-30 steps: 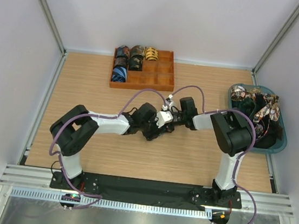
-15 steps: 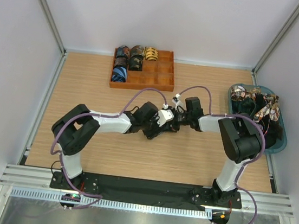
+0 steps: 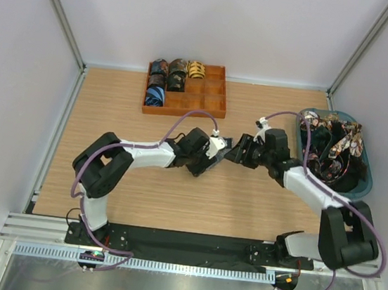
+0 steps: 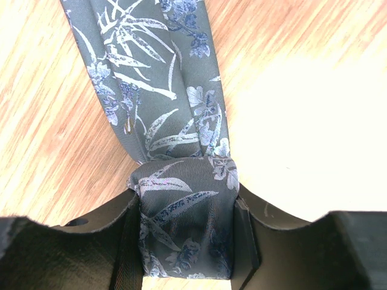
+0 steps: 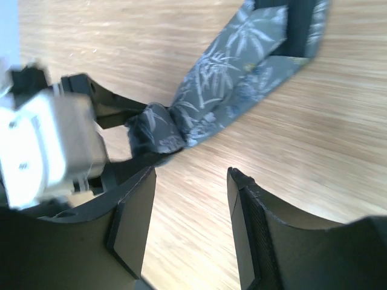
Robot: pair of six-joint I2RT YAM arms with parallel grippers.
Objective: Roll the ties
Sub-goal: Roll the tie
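A grey-blue leaf-print tie (image 4: pixel 158 90) lies on the wooden table. Its end is folded into a small roll (image 4: pixel 181 223). My left gripper (image 4: pixel 184 202) is shut on that roll, at mid-table in the top view (image 3: pixel 214 154). The tie's tail runs away from the gripper flat on the wood. The right wrist view shows the roll (image 5: pixel 154 130), the tail (image 5: pixel 230 84) and the left gripper's white wrist. My right gripper (image 5: pixel 190 178) is open and empty, a little above the table and short of the roll, just right of the left gripper in the top view (image 3: pixel 240 153).
An orange compartment tray (image 3: pixel 210 99) at the back holds several rolled ties (image 3: pixel 168 78) in its left cells. A blue basket (image 3: pixel 368 182) at the right edge holds a heap of loose ties (image 3: pixel 333 134). Purple cables loop over both arms.
My right gripper has drawn back to the right, away from the left gripper, and its arm has swung out toward the right. The left gripper stays put, shut on the roll.
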